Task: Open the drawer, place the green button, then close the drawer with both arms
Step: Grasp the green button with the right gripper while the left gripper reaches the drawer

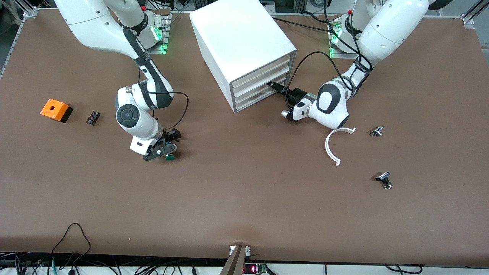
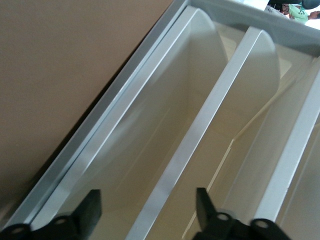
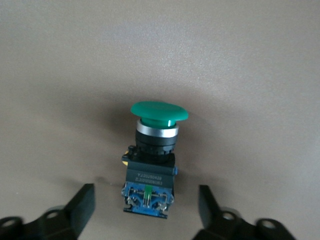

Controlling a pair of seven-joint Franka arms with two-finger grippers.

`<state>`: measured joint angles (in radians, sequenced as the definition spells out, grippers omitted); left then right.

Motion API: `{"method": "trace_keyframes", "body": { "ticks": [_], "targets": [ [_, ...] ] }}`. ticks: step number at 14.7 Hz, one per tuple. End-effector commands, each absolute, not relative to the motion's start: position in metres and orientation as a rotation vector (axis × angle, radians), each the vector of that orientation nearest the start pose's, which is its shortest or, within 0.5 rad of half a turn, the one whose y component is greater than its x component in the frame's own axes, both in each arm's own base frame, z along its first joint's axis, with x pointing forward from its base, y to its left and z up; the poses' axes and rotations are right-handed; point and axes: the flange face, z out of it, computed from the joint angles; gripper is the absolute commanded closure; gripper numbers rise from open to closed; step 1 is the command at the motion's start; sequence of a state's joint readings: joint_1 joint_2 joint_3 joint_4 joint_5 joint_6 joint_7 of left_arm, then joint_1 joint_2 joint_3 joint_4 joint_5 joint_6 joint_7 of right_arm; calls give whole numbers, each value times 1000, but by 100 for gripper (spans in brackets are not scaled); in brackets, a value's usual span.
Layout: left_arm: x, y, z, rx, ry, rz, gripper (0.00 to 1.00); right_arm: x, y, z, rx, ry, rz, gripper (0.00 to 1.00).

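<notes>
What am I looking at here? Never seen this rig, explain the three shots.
Two white robot arms at a brown table, each ending in a two-finger claw. The front view looks down from across the table; the other two come from cameras on the wrists. The left claw, open, is at the drawer, second lowest of four in the white cabinet. The right claw, open, straddles the green-capped button lying on the table; nothing is held. Also on the table: an orange box, a small black part, a white arc and two metal knobs.

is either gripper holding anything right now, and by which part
Nothing is held. The right gripper is open around the green-capped black button; the left gripper is open at the white cabinet drawers.
</notes>
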<state>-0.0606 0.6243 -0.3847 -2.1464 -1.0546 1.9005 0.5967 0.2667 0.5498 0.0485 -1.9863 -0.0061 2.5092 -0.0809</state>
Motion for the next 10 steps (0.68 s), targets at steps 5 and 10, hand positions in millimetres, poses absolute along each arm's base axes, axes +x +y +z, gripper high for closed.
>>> {"method": "trace_keyframes", "body": {
  "ticks": [5,10],
  "targets": [
    [405,-284,130,1918,-208,-795,100,578,186,177,-3055,-627,36,63],
    [467,-230,133,2021,-134,-620,100,595,192,207,-3049,-620,-56,75]
  ]
}}
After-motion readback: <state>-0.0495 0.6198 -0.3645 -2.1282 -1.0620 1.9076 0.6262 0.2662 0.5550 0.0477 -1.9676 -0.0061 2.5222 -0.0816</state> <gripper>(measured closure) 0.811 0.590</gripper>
